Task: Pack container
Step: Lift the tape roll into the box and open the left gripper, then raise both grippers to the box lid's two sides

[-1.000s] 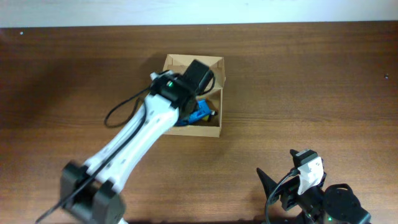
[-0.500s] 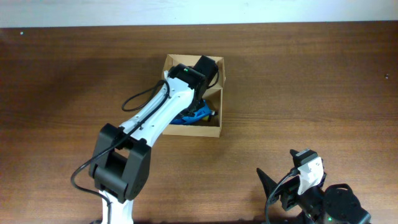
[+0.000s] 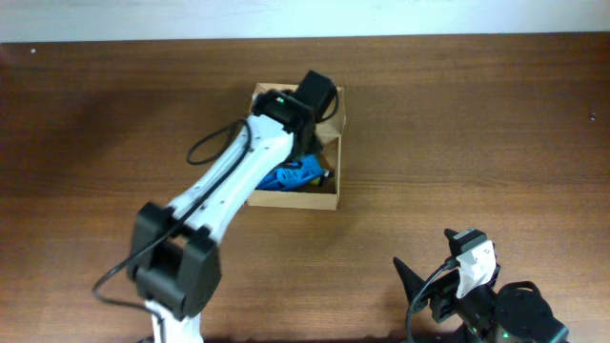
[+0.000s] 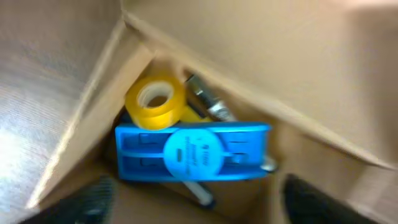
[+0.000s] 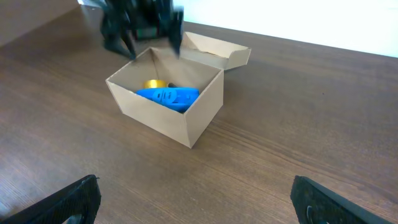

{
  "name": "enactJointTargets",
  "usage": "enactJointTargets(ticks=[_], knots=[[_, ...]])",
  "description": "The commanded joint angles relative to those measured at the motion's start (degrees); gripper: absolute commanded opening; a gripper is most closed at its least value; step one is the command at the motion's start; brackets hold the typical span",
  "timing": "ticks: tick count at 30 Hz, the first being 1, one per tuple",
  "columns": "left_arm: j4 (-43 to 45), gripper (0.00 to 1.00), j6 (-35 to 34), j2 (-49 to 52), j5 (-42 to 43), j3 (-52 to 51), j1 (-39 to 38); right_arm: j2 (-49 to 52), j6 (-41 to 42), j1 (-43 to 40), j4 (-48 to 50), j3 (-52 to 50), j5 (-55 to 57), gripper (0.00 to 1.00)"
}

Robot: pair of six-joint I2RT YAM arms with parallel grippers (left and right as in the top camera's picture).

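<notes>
**Above the small tan cardboard box (image 3: 291, 201), the left gripper (image 4: 199, 205) stands wide**

Your left gripper hangs over the box with its fingers far apart and nothing between them. The box sits on the brown wooden table (image 3: 477, 124), toward its far middle, with the flap lid (image 5: 217, 50) open. Inside lie a flat blue plastic block (image 4: 193, 152), a yellow tape roll (image 4: 155, 99) just beside it, and a silver-grey marker (image 4: 208, 102) partly under the block. Your right gripper (image 5: 202, 205) is held high near the table's near edge, well apart from the box, also spread wide and empty.

Matt tan cardboard container (image 5: 155, 115), glossy blue plastic block (image 4: 193, 152), wood-grain table (image 3: 477, 143)
</notes>
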Motion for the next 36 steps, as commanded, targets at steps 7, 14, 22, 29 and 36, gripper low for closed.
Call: enactJointTargets(ticks=[7, 14, 22, 29, 36], knots=[[-4.20, 1.00, 0.13, -13.22, -1.51, 2.10, 0.79, -0.22, 0.22, -0.33, 0.15, -0.20, 0.72, 0.99], [-4.52, 1.00, 0.13, -15.32, -1.53, 2.08, 0.68, -0.22, 0.22, -0.33, 0.15, -0.20, 0.72, 0.99], [-4.52, 1.00, 0.13, -15.32, -1.51, 2.08, 0.72, -0.22, 0.24, -0.33, 0.17, -0.20, 0.70, 0.99], [-4.57, 1.00, 0.15, -15.34, -1.16, 2.08, 0.72, 0.26, 0.02, -0.33, 8.04, -0.09, 7.34, 0.99], [-4.46, 0.99, 2.56, -15.45, 10.64, 2.25, 5.66, 14.34, 1.07, -0.33, 13.00, 9.16, 8.63, 0.99]])
